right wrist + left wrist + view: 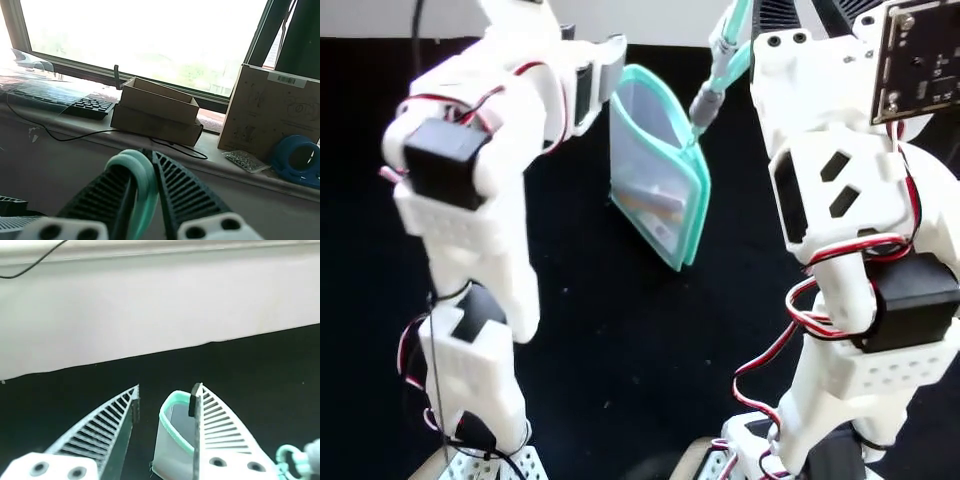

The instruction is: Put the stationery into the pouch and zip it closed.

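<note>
Right gripper [141, 161] is clamping the teal zip strap [146, 192]; left gripper [167, 386] is standing parted around a corner of the upright pouch [655, 160]. Zipping seems to be just beginning; pulling will probably be needing that corner braced.

A black tabletop [620, 340] spread across the high view, with a white wall [440, 18] along its upper left edge. Bright daylight poured through a wide window [150, 35]. On the sill [225, 167] sat 2 stacked cardboard trays [155, 112], a black keyboard [85, 106] and a taller cardboard box [270, 112].
</note>
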Controlling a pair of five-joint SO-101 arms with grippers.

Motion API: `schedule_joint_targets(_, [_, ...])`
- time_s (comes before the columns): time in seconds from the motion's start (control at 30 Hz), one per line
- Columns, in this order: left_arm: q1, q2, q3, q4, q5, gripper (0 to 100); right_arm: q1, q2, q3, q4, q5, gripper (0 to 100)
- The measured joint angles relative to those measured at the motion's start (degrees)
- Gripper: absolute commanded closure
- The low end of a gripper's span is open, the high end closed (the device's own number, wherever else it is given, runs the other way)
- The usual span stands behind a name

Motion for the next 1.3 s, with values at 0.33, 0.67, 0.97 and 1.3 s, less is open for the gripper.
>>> schedule_joint_targets(0.33, [5.89,-17.32,31.03,0.0,0.0,80,0.0,0.0,0.0,0.0,0.0,99.2])
schedule_joint_targets(0.67, [15.12,-30.33,51.43,0.0,4.04,80,0.0,0.0,0.0,0.0,0.0,99.2])
schedule_joint_targets(0.97, [15.21,-30.42,53.27,-5.54,10.2,80,0.0,0.0,0.0,0.0,0.0,99.2])
schedule_joint_targets(1.3, [19.16,-25.58,60.13,-13.8,13.54,80,0.0,0.0,0.0,0.0,0.0,99.2])
